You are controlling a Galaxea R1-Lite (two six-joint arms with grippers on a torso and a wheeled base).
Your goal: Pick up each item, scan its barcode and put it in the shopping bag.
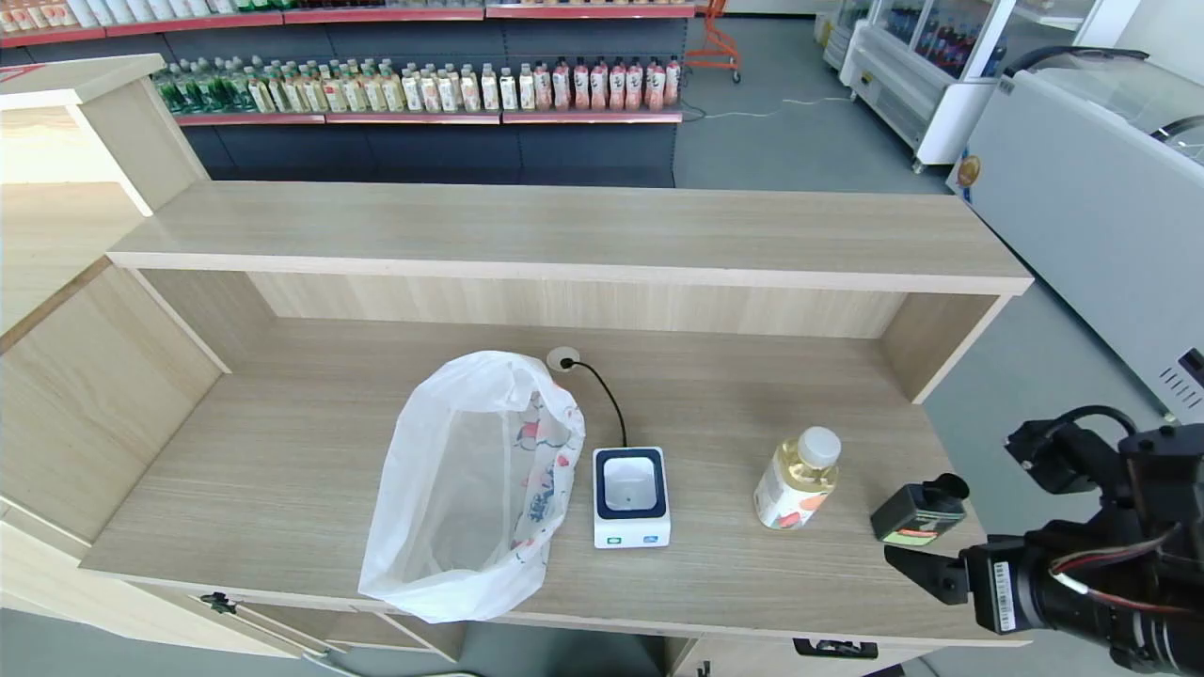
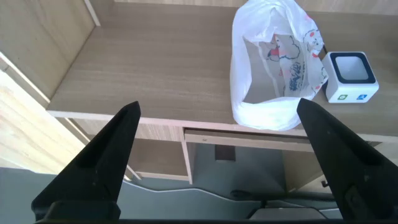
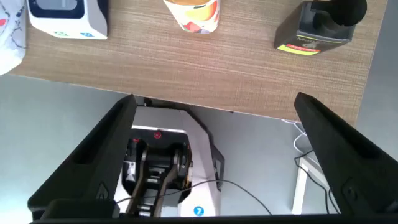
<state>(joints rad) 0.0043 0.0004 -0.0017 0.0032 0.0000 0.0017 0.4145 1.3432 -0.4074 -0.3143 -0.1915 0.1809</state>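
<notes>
The tabletop (image 1: 282, 451) is stretching out ahead of both claws, which are hanging off its near edge rather than over it. The shopping bag (image 1: 470, 489) is standing open straight ahead of the left claw (image 2: 217, 107), which is spread wide and grasping nothing. The right claw (image 3: 214, 104) is likewise released and empty. The scanner (image 1: 631, 495) is sitting ahead of the right claw, off toward the left claw's side and just beside the bag. The bottle (image 1: 796, 478) is standing upright almost directly ahead of the right claw. A small dark container (image 1: 919, 512) is sitting on that claw's outer side, away from the left claw.

By my reading, the first pick is only being lined up, with both items waiting unscanned. The next move is calling for the right claw to travel forward over the edge and close around one item. It would then be turning the barcode toward the scanner's window before going to the bag.
</notes>
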